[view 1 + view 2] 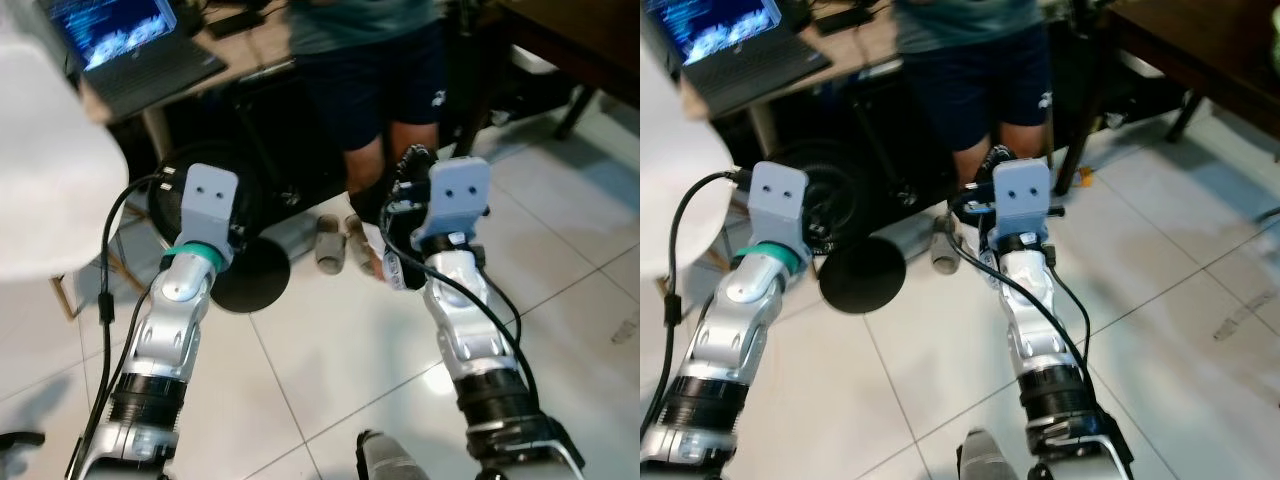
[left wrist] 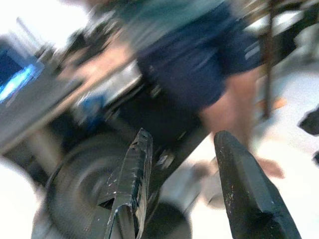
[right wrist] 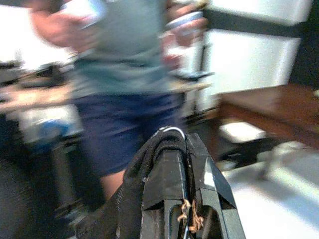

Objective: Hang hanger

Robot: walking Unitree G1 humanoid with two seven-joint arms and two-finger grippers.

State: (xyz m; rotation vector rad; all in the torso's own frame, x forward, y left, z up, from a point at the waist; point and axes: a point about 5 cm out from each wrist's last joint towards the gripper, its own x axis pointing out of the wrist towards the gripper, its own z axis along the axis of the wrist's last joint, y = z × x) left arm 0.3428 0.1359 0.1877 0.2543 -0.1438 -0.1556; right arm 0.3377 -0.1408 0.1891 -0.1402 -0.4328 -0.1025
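A white tiled floor point(image 1: 330, 370) spreads beneath the robot, and a person in a teal shirt and dark blue shorts point(image 1: 375, 70) stands directly ahead, blocking the way forward, with grey slippers point(image 1: 330, 243) by their feet. To the robot's left a large blurred white shape point(image 1: 45, 170) crowds the near corner. Behind it an open laptop point(image 1: 125, 45) with a lit blue screen sits on a desk. To the right stands a dark wooden table point(image 1: 560, 40), its legs on the tiles. A black round base point(image 1: 250, 272) and a dark wheel-like object point(image 1: 820, 190) sit low on the floor between the arms.

The right gripper point(image 3: 187, 149) is raised in front of the person's legs, its two black fingers pressed together on a thin metal hook point(image 3: 172, 130) of what seems to be the hanger, with black cloth point(image 3: 134, 184) draped over the left side of the fingers. The left gripper point(image 2: 182, 144) is held out at similar height towards the dark wheel, its fingers point(image 2: 132, 174) spread well apart with nothing between them.
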